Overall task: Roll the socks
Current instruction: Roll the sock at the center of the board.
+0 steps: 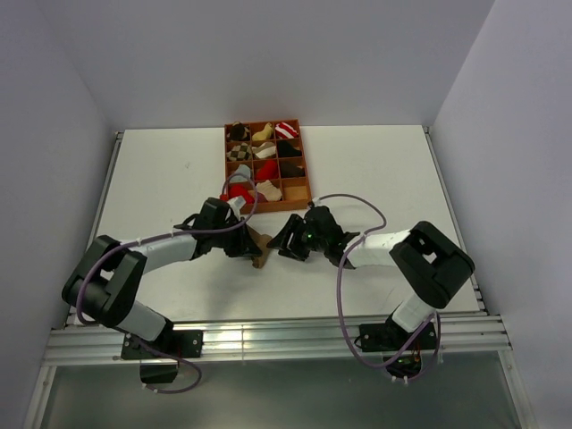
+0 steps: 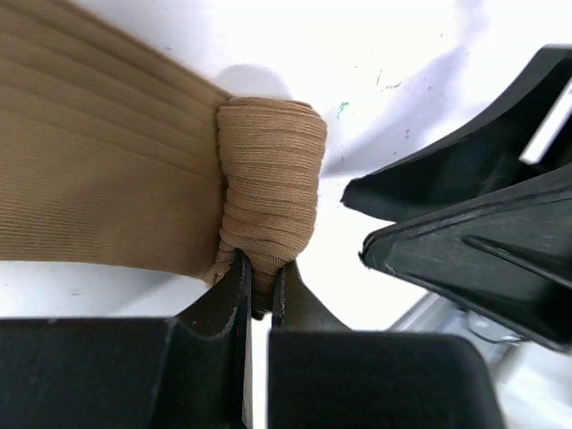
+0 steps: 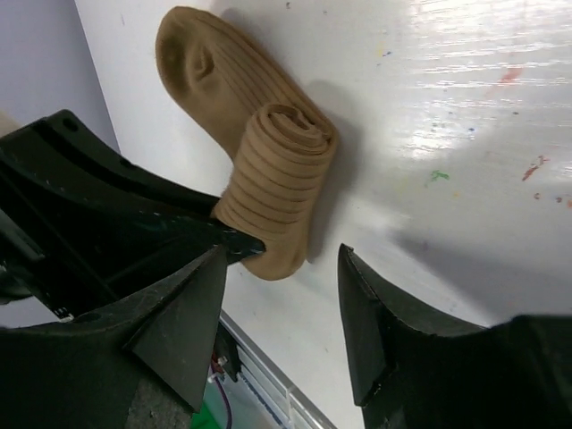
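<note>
On the white table (image 1: pixel 161 170) your left gripper (image 2: pixel 262 268) pinches the half-rolled brown sock (image 3: pixel 277 170), with your right gripper (image 3: pixel 284 253) wide open just beside it.

The sock (image 1: pixel 260 248) lies on the table (image 1: pixel 161 170) between left arm (image 1: pixel 170 246) and right arm (image 1: pixel 375 247); tray (image 1: pixel 295 190) behind it.

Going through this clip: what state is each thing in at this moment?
Brown sock: partly rolled, with one end wound into a roll and the rest lying flat.
Left end effector: shut, pinching the end of the roll.
Right end effector: open, with its fingers just short of the roll and not gripping it.
Tray: most compartments hold socks; the near right one looks empty.
</note>
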`<action>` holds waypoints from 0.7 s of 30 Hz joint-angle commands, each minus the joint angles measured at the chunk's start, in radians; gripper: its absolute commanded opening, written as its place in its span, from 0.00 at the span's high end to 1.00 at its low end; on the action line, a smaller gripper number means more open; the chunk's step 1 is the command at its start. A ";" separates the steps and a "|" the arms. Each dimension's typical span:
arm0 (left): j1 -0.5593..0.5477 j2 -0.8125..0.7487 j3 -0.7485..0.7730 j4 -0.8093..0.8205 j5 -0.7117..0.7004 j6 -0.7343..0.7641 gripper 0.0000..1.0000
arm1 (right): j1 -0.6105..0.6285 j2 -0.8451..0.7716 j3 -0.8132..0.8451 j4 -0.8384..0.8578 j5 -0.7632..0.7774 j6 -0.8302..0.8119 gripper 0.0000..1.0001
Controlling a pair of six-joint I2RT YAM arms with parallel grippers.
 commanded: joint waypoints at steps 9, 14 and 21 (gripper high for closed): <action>0.123 0.140 -0.002 0.038 0.224 -0.083 0.99 | -0.005 0.110 -0.014 0.217 0.038 0.056 0.43; 0.143 0.153 -0.009 0.030 0.204 -0.088 0.99 | -0.005 0.172 0.006 0.242 0.026 0.062 0.44; 0.152 0.216 0.031 -0.024 0.186 -0.071 0.98 | 0.004 0.251 0.028 0.288 0.008 0.084 0.45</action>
